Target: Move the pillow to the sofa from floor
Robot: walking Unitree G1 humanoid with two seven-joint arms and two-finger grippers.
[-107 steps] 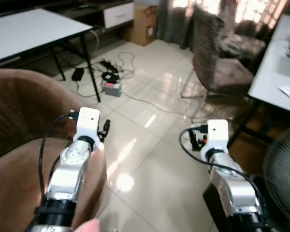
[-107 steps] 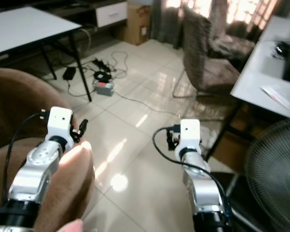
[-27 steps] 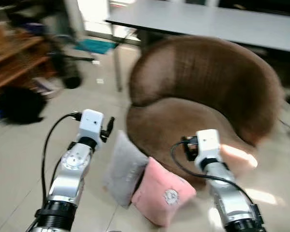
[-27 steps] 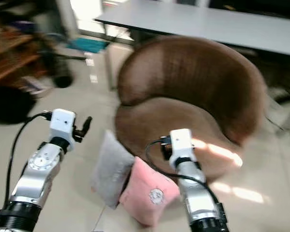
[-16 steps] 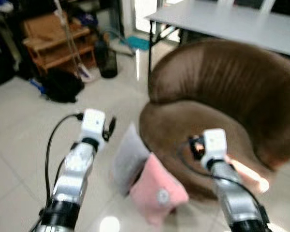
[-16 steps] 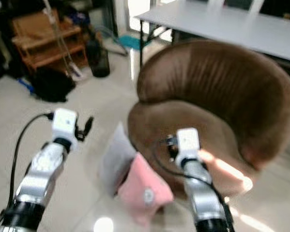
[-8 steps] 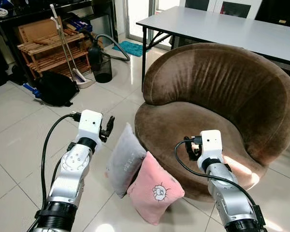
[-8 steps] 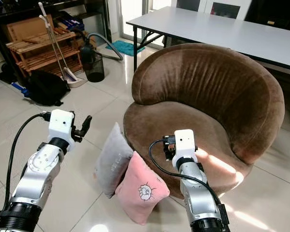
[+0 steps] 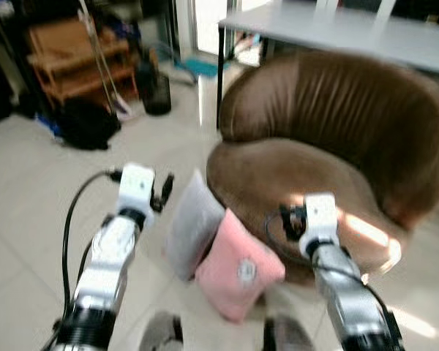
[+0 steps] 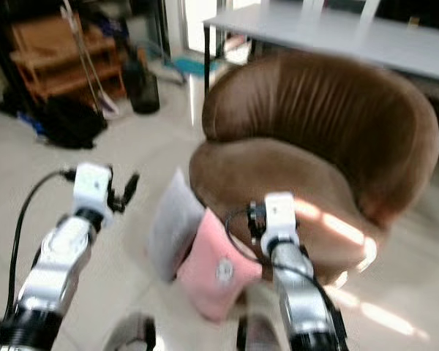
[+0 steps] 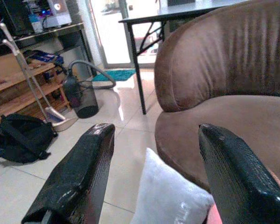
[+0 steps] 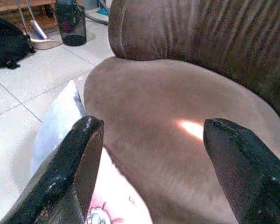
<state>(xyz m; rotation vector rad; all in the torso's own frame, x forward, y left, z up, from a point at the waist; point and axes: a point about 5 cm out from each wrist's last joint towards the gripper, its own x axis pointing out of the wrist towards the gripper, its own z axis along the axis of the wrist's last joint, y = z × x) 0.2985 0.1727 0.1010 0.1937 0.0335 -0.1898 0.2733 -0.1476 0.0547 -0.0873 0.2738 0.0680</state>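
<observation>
A pink pillow (image 9: 238, 272) with a small print leans on the floor against the front of the round brown sofa (image 9: 336, 146). A grey pillow (image 9: 194, 225) stands on edge just left of it, touching it. My left gripper (image 9: 163, 191) hovers open above the floor, left of the grey pillow (image 11: 170, 196). Over the sofa's front rim, above the pink pillow (image 12: 116, 205), my right gripper (image 12: 154, 122) is open. Neither gripper holds anything.
A grey table (image 9: 336, 25) stands behind the sofa. At the back left are a wooden rack (image 9: 66, 58), a black bag (image 9: 88, 121) and a dark bin (image 9: 157, 91). My feet (image 9: 161, 333) show at the bottom on the pale tiled floor.
The camera swung from another part of the room to the sofa and pillows, then dipped and blurred; my feet now show. Both arms have lowered and turned, grippers still open.
</observation>
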